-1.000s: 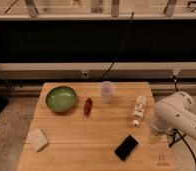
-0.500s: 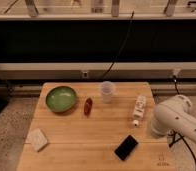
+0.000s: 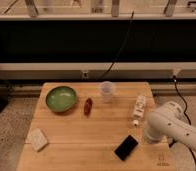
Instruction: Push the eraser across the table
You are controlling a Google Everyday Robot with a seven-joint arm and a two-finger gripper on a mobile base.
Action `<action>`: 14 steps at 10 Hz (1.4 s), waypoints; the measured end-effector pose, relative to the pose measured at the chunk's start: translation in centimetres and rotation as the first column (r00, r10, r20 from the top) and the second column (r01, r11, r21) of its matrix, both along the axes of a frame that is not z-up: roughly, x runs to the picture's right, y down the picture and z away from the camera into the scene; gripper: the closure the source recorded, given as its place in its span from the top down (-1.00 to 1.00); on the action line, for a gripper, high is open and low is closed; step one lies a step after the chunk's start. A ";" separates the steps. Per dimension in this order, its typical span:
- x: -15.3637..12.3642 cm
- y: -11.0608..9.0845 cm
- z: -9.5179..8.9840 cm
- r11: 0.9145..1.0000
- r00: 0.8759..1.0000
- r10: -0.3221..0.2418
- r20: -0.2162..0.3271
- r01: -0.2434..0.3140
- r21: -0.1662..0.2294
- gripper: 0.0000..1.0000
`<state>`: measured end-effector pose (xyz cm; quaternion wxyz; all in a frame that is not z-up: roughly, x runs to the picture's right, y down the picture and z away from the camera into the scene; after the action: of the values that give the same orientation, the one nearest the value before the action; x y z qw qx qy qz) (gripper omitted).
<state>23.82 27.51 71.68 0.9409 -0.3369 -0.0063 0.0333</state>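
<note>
The eraser (image 3: 126, 147) is a flat black slab lying at an angle on the light wooden table (image 3: 86, 137), near the front edge and right of centre. My white arm (image 3: 173, 127) comes in from the right, over the table's right front corner. Its gripper end (image 3: 147, 135) sits low, just right of the eraser and a little behind it, with a small gap between them. The arm's white housing hides the gripper itself.
A green bowl (image 3: 61, 98) stands at the back left, with a red object (image 3: 88, 105) beside it. A clear cup (image 3: 107, 91) stands at the back centre. A white bottle (image 3: 139, 109) lies at the right. A pale sponge block (image 3: 37, 138) sits at the front left.
The arm has shifted slightly left, closer to the eraser. The eraser and the other objects have not moved.
</note>
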 end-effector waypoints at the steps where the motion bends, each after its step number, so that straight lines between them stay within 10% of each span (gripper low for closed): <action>1: -0.1 0.6 0.5 1.000 1.000 -0.006 -0.001 0.006 -0.008 -0.99; 14: -8.2 2.8 3.2 0.990 0.990 -0.118 0.076 0.123 -0.069 -0.99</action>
<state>15.67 30.30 74.83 0.9274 -0.3720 -0.0184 -0.0357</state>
